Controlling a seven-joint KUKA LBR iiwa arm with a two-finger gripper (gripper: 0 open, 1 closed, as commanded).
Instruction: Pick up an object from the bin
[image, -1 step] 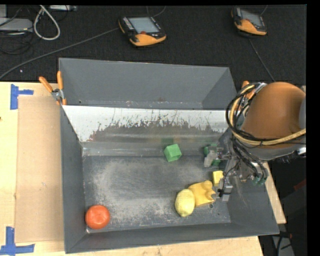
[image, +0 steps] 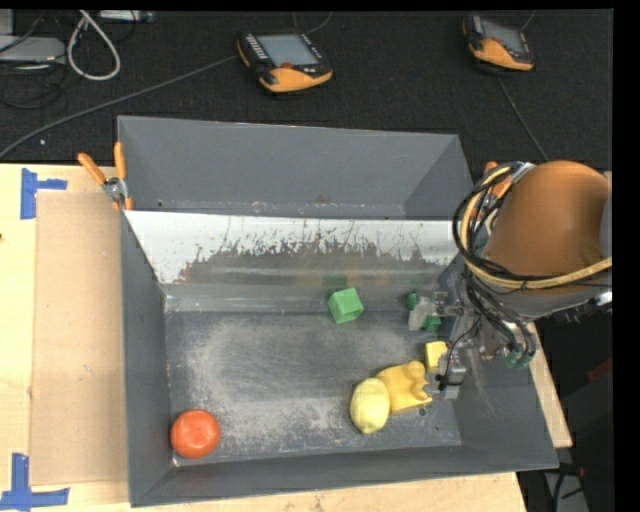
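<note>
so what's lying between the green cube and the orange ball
Nothing: in the camera view the bin floor between the green cube and the orange ball is bare, scuffed grey metal.

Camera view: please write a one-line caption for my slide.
Gripper at the right of the bin, beside a yellow toy and lemon; green cube and orange ball lie apart.

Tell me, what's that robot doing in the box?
A robot arm reaches into the grey bin from the right. Its gripper is down near the right wall, beside a yellow toy and a yellow lemon shape. Nothing is lifted yet. A green cube and an orange ball lie farther off.
</note>
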